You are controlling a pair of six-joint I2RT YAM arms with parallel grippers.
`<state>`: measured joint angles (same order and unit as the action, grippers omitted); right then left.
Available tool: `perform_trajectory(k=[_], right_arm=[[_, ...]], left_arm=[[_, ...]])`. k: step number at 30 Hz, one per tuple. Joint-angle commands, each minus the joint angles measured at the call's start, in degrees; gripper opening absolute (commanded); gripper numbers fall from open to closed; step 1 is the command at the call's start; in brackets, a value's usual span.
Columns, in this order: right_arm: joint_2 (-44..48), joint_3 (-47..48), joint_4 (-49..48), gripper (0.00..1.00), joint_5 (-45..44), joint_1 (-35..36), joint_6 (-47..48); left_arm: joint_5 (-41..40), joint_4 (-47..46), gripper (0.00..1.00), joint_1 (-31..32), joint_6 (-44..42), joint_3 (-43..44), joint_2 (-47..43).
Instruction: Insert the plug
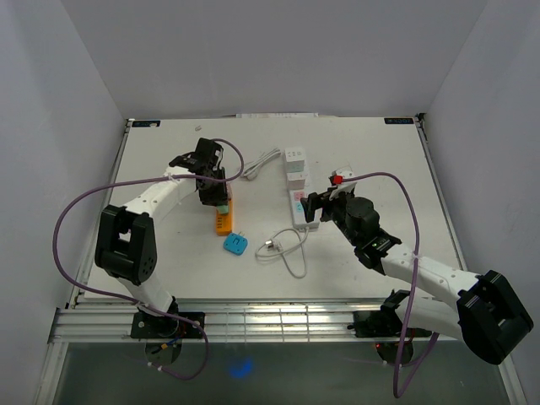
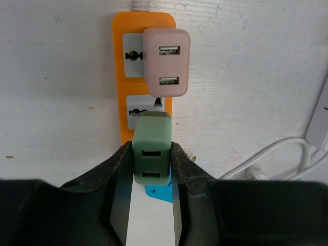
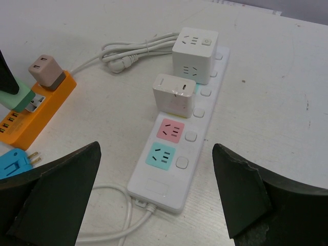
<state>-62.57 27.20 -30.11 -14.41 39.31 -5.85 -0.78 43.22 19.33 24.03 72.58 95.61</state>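
Green plug: you have it pinched by its two sides in the left gripper, whose fingers are drawn in narrow and pressed against the plug body. It sits over the second socket of the orange power strip, with its USB ports facing the wrist camera. In the right wrist view it stands on the strip at a slight tilt. No view lets you tell whether the prongs are home.

Just beyond it on the same strip, a pink charger is seated in the far socket, close to the green plug but not touching it. A blue plug lies loose on the white table off the strip's near end, prongs showing.

Your right gripper holds nothing. Its jaws stand wide apart above the near end of the white power strip. That strip carries a white cube adapter at its far end, with a white charger next to it. A white cable lies bundled between the two strips.
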Motion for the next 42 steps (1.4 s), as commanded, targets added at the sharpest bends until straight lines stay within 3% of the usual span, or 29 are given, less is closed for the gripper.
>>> perform_trajectory(k=[1, 23, 42], right_arm=[[1.2, -0.6, -3.1, 0.95, 0.0, -0.3, -0.5], [0.3, -0.2, -3.0, 0.95, 1.3, -0.6, -0.5], [0.1, -0.1, -3.0, 0.95, 1.8, -1.2, -0.7]], left_arm=[[-1.6, -0.8, 0.00, -0.1, -0.6, 2.0, 0.4], [-0.1, -0.2, 0.00, -0.1, -2.1, 4.2, -2.2], [-0.1, -1.1, 0.00, -0.1, -1.8, 3.0, 2.1]])
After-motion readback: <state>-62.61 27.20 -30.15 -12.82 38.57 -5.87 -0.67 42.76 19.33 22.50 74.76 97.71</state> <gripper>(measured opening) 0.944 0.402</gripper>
